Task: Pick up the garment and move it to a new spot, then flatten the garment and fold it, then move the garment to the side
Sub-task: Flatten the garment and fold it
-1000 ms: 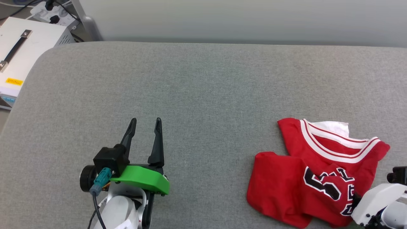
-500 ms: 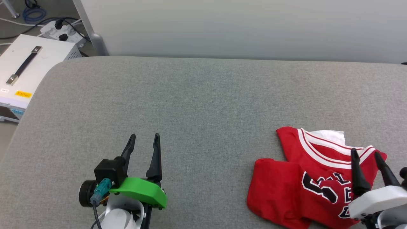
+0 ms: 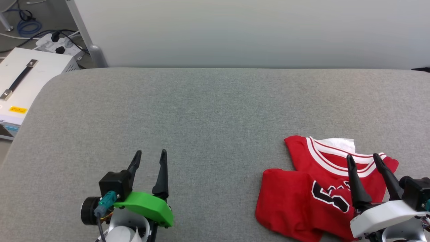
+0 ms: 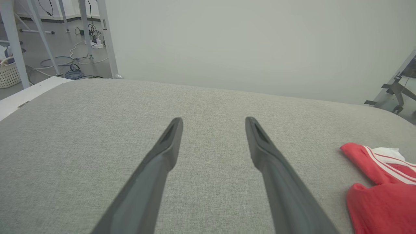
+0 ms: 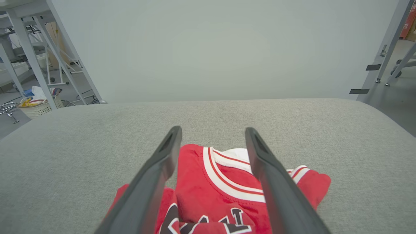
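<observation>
Shirt (image 3: 292,198): lying crumpled at four o'clock, not yet lifted. Right gripper (image 3: 363,158) hovering over it, spread, empty. Left gripper (image 3: 150,153) sitting spread at seven o'clock.

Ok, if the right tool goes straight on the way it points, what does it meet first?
Unclear what it meets first; the right tool is over the garment, with the grey surface past its collar; height unclear.

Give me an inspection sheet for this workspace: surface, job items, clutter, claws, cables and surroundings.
Surface: grey fabric table, smooth and flat.
Job's things: red shirt, crumpled, at the near right.
Clutter: nothing seen.
Grippers: left claw open over bare fabric; right claw open over the shirt.
Cables: power strip with plugs and blue cable coil on the floor, far left.
Surroundings: white box with black handle at left; pale wall behind.
</observation>
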Tool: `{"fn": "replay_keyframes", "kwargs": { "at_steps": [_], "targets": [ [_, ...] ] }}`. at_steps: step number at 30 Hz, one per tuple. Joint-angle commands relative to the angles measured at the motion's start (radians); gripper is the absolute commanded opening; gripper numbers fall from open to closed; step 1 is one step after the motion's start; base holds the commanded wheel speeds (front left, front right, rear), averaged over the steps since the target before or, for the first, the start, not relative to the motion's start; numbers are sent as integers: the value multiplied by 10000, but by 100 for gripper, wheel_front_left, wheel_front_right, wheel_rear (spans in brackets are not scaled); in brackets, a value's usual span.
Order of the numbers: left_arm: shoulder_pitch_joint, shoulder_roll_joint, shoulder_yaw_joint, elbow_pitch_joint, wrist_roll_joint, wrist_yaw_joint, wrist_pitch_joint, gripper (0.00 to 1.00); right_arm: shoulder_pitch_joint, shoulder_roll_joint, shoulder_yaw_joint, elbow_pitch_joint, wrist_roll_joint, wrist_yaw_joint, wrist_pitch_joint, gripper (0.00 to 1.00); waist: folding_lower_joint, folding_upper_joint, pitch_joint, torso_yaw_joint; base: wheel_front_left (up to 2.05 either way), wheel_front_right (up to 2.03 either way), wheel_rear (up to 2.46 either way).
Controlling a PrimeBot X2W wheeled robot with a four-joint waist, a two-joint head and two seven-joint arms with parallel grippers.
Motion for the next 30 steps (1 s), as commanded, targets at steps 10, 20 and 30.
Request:
{"fn": "replay_keyframes", "kwargs": {
  "at_steps": [10, 20, 30],
  "targets": [
    [-1680, -212, -2040, 699, 498, -1233, 2042, 100, -57, 8, 164, -791, -194, -6, 288, 100, 0, 0, 712, -722, 0, 0, 0],
    [-3549, -218, -4645, 1853, 491, -1861, 4380, 100, -451, 55, 348, -818, 50, -6, 183, 100, 0, 0, 1711, -1467, 0, 0, 0],
    [-5344, 854, -7912, 2627, -837, -1879, 6851, 100, -840, 34, 668, -421, 482, -6, -248, 100, 0, 0, 2452, -2001, 0, 0, 0]
  ]
}}
